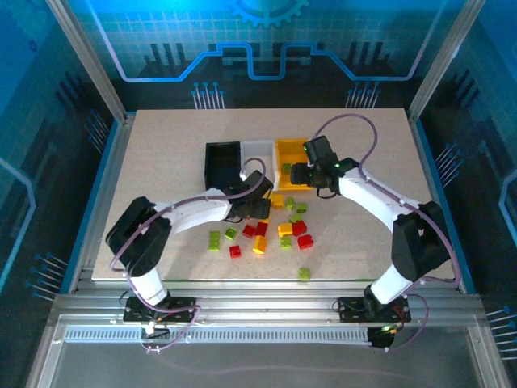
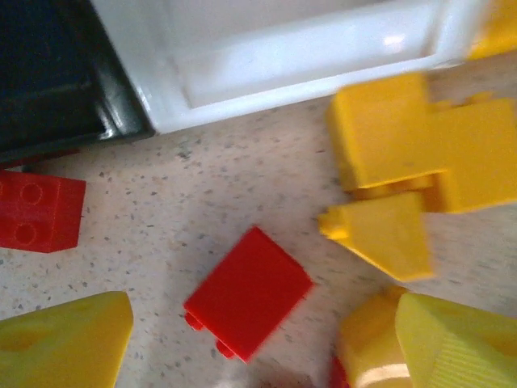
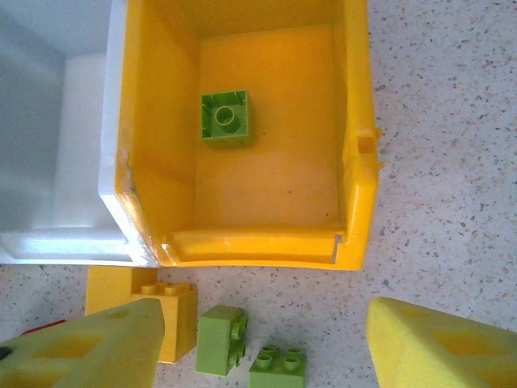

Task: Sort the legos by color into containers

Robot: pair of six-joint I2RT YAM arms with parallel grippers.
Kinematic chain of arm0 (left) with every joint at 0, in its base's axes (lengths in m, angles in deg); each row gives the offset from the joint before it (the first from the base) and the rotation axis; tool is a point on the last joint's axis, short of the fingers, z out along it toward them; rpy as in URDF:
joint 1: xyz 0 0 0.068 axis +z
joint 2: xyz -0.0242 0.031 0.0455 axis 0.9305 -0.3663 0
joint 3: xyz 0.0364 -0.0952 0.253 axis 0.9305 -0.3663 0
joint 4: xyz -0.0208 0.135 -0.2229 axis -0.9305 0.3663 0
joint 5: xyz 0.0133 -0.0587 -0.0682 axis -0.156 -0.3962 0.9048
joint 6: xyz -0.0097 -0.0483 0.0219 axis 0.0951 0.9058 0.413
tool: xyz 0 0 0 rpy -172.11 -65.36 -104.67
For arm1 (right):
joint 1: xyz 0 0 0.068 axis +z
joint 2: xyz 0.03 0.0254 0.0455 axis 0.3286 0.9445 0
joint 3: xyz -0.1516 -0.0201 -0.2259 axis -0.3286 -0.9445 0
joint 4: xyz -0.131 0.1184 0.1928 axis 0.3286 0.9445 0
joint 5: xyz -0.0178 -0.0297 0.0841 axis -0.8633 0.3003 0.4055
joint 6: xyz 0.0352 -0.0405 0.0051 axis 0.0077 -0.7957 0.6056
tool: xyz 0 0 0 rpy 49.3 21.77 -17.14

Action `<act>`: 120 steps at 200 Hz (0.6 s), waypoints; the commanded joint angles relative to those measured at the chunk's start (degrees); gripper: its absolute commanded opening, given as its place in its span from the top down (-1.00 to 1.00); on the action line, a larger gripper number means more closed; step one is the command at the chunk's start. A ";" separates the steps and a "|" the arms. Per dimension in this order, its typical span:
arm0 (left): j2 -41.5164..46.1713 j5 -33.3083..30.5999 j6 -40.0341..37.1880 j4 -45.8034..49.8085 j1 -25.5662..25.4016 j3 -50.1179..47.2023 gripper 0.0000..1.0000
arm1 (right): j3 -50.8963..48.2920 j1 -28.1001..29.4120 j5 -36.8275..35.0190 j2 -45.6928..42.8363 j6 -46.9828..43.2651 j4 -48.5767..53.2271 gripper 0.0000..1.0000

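The black bin [image 2: 48,81] is dark and cut off. One green lego [image 3: 226,117] lies in the yellow bin [image 3: 355,162]. The left claw [image 2: 258,347] stands open around a red lego [image 2: 249,291] on the counter [image 2: 202,186]; the right claw [image 3: 262,347] is open, empty

1. My left arm [image 1: 202,212] bends at the elbow and reaches in toward the middle of the surface.
2. My left jaws point down, wide apart, holding nothing.
3. My right arm [image 1: 373,196] stretches far and leans left.
4. My right jaws point down, apart and empty too.
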 commanded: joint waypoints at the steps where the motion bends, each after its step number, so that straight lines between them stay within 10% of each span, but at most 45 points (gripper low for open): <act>1: 4.14 2.58 -2.50 -0.55 -0.64 1.11 -0.81 | -0.11 -0.53 -0.41 -0.78 1.03 -0.23 -0.36; 120: -2.15 7.80 -8.71 -9.43 5.07 -5.47 -0.42 | 0.59 -0.49 -0.67 -0.09 0.81 1.09 -0.36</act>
